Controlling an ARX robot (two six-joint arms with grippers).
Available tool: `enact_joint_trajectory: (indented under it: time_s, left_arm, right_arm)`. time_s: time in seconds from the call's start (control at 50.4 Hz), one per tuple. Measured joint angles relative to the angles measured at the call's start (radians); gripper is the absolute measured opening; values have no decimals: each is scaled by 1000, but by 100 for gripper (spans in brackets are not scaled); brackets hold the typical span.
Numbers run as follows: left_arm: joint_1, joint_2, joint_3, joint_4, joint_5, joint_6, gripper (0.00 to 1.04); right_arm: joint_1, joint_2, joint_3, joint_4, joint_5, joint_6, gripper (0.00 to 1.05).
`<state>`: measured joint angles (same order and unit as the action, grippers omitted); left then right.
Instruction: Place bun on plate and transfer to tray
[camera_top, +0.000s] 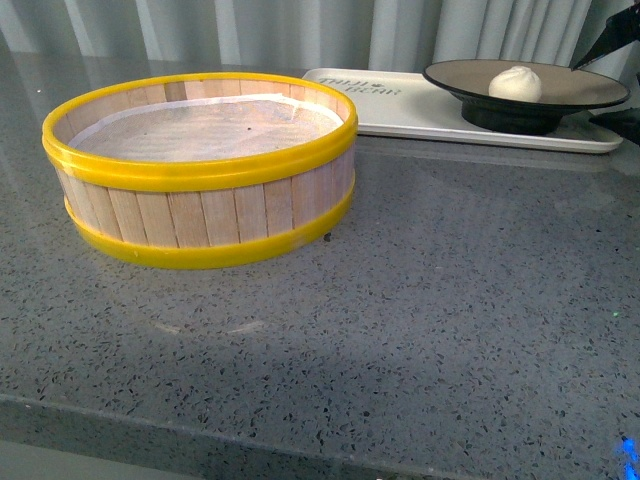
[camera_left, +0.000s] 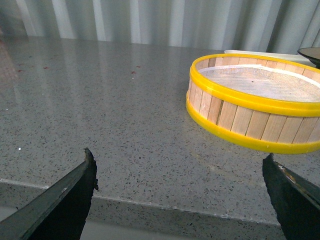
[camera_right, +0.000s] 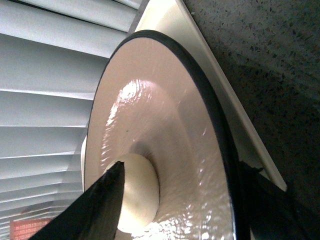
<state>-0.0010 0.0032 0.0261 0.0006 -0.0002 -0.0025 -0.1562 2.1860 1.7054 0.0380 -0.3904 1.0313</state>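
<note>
Right gripper (camera_right: 175, 200) straddles the plate's (camera_top: 580, 85) black rim, one finger above beside the bun (camera_top: 515, 83), one beneath; whether it pinches is unclear. Plate and bun sit on the tray (camera_top: 400, 110). Left gripper (camera_left: 180, 185) hangs spread wide over bare counter (camera_top: 400, 320), near the steamer basket (camera_top: 200, 170).

Even, cool light; soft shadow below the steamer basket (camera_top: 200, 170); glare on the plate (camera_right: 170, 150); wrist close-up soft.
</note>
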Motion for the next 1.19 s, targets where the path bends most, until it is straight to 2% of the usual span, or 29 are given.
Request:
enact_joint_trajectory:
  time_s: [0.139, 0.179, 0.238, 0.417, 0.536, 0.655, 0.714, 0.813, 0.833, 0.873, 0.893, 1.012, 1.051, 1.091, 1.19]
  left_arm:
    - [0, 0, 0, 0, 0, 0, 98]
    - [0, 0, 0, 0, 0, 0, 98]
    - [0, 0, 0, 0, 0, 0, 98]
    - [0, 0, 0, 0, 0, 0, 98]
    - [0, 0, 0, 0, 0, 0, 98]
    - [0, 0, 0, 0, 0, 0, 98]
    - [0, 0, 0, 0, 0, 0, 98]
    - [0, 0, 0, 0, 0, 0, 98]
    - [0, 0, 0, 0, 0, 0, 98]
    - [0, 0, 0, 0, 0, 0, 98]
    - [0, 0, 0, 0, 0, 0, 98]
    - [0, 0, 0, 0, 0, 0, 98]
    - [0, 0, 0, 0, 0, 0, 98]
    - [0, 0, 0, 0, 0, 0, 98]
    - [0, 0, 0, 0, 1, 0, 98]
  right_arm:
    - [-1, -105, -117, 54, 2, 10, 94]
    - [-3, -151, -166, 75, 4, 11, 98]
    - [-10, -212, -234, 103, 7, 12, 95]
    - [-61, -408, -492, 220, 33, 11, 96]
    - [-138, -566, -716, 299, 57, -7, 96]
    - [-207, -774, -957, 356, 219, -142, 96]
    - [-244, -924, -1105, 410, 355, -286, 96]
    - [-267, -1065, -1250, 512, 491, -470, 96]
    - [-272, -1102, -1300, 551, 542, -557, 96]
    - [-283, -1154, -1378, 613, 580, -676, 96]
    - [-286, -1164, -1392, 623, 581, -688, 96]
    - [-327, -1253, -1529, 708, 581, -909, 96]
    - [-346, -1270, -1558, 727, 545, -944, 95]
    - [-398, -1303, -1586, 716, 354, -969, 89]
    - [-427, -1402, -1661, 678, 23, -997, 75]
